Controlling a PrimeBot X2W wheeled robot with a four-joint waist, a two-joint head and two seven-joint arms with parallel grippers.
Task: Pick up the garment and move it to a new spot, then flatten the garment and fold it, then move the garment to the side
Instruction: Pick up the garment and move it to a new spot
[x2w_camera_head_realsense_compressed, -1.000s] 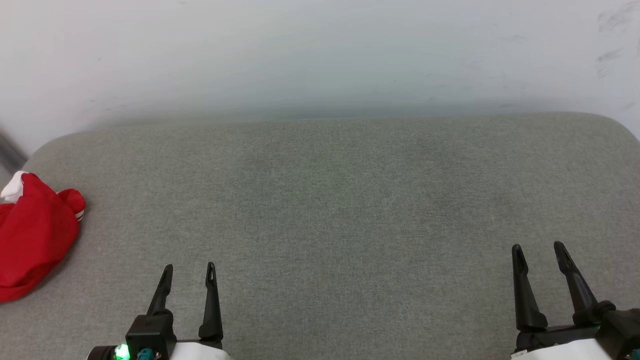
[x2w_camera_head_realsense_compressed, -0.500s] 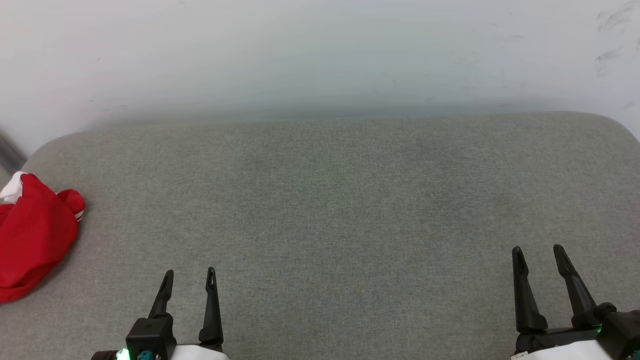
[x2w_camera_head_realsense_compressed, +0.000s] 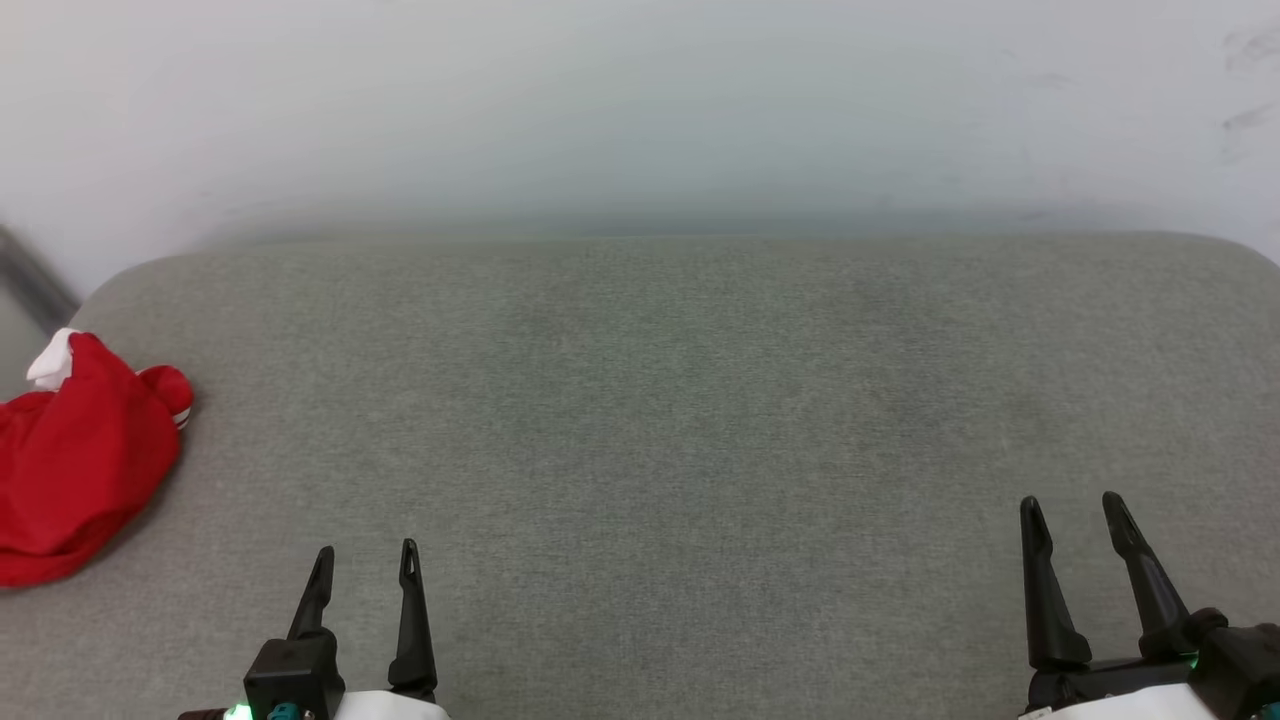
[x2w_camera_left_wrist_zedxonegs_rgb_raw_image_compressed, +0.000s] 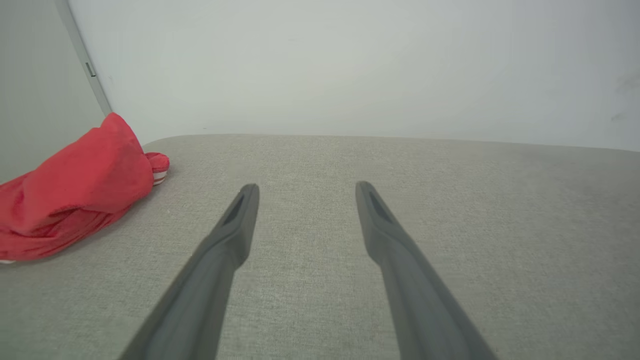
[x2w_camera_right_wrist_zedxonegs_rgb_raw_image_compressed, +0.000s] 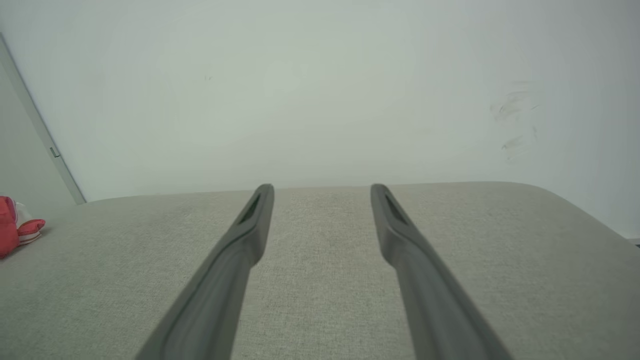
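Note:
The garment (x2w_camera_head_realsense_compressed: 80, 460) is a crumpled red heap with a white sleeve tip and a bit of striped trim, lying at the far left edge of the grey fabric surface (x2w_camera_head_realsense_compressed: 660, 420). It also appears at the left of the left wrist view as the garment (x2w_camera_left_wrist_zedxonegs_rgb_raw_image_compressed: 75, 192), and as a small red-and-white scrap, the garment (x2w_camera_right_wrist_zedxonegs_rgb_raw_image_compressed: 17, 225), at the left edge of the right wrist view. My left gripper (x2w_camera_head_realsense_compressed: 366, 555) is open at the lower left, well to the right of the heap and holding nothing. My right gripper (x2w_camera_head_realsense_compressed: 1072, 505) is open and holding nothing at the lower right.
A pale wall (x2w_camera_head_realsense_compressed: 640, 110) rises right behind the grey surface. The surface's corners are rounded at the back left and back right. A grey vertical strip (x2w_camera_left_wrist_zedxonegs_rgb_raw_image_compressed: 82, 55) runs up the wall at the left.
The head view has shifted slightly, so the garment sits a little further right and higher. My left gripper has drawn back a little toward the bottom edge. The right gripper is almost unchanged.

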